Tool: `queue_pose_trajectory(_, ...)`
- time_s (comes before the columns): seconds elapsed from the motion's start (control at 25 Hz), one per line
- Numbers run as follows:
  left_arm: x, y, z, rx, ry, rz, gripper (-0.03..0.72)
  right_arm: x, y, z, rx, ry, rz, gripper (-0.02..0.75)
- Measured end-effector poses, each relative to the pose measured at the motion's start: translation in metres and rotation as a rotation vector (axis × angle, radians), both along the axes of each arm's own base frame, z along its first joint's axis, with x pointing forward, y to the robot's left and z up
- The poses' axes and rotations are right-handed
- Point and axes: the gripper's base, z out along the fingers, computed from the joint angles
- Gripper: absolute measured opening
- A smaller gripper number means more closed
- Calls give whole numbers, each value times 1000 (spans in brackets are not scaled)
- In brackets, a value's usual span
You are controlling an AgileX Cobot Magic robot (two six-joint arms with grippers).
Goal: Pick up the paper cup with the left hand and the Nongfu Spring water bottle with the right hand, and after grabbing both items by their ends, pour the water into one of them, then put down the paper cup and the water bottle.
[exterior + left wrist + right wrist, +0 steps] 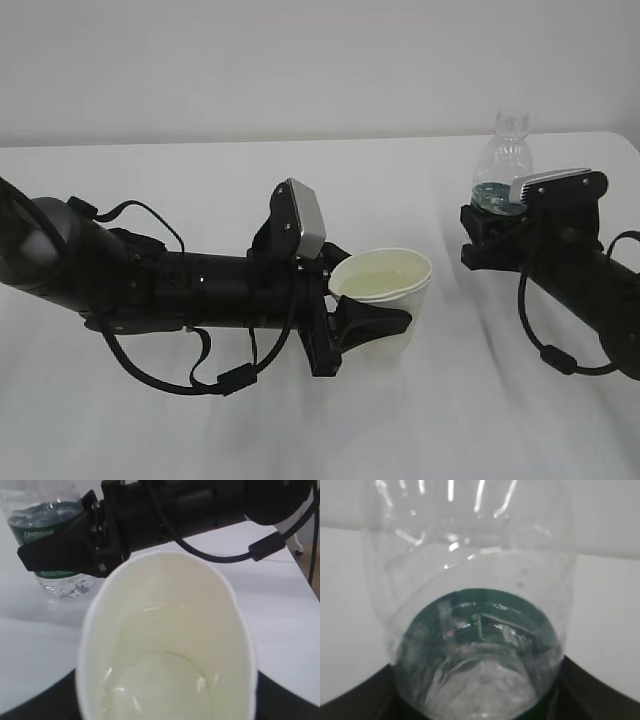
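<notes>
A white tabletop (200,440) is seen from a slanted exterior camera, with two black robot arms reaching in from either side.

On the left, the black cabled left hand (385,325), carrying a grey-white camera box, is stretched across the table toward the middle. Its two black fingers are spread partway and closed around the body of a small white paper cup with a rolled rim and pale cream inside (385,290). The cup is held upright, its long axis vertical and its mouth pointing up, near the middle of the table. In the left wrist view, clear water (160,690) is seen pooled in the bottom of the cup (165,645).

On the right, the black right hand (490,225), also topped by a grey-white box, is clamped around the dark green label band of a small clear ribbed plastic Nongfu Spring water bottle (508,150). Its fingers are parted to the width of the bottle. The bottle is upright, long axis vertical, its capless neck pointing up, well apart from the cup. Whether either base touches the table cannot be told.

In the right wrist view the bottle (475,605) fills the frame.
</notes>
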Motion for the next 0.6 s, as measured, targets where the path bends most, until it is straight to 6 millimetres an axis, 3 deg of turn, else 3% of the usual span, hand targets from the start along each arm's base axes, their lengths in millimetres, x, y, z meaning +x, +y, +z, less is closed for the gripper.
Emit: queue_pose_trajectory(0.6, 0, 0, 0, 0, -2, -1, 403, 19, 2, -19, 51, 16, -11, 445)
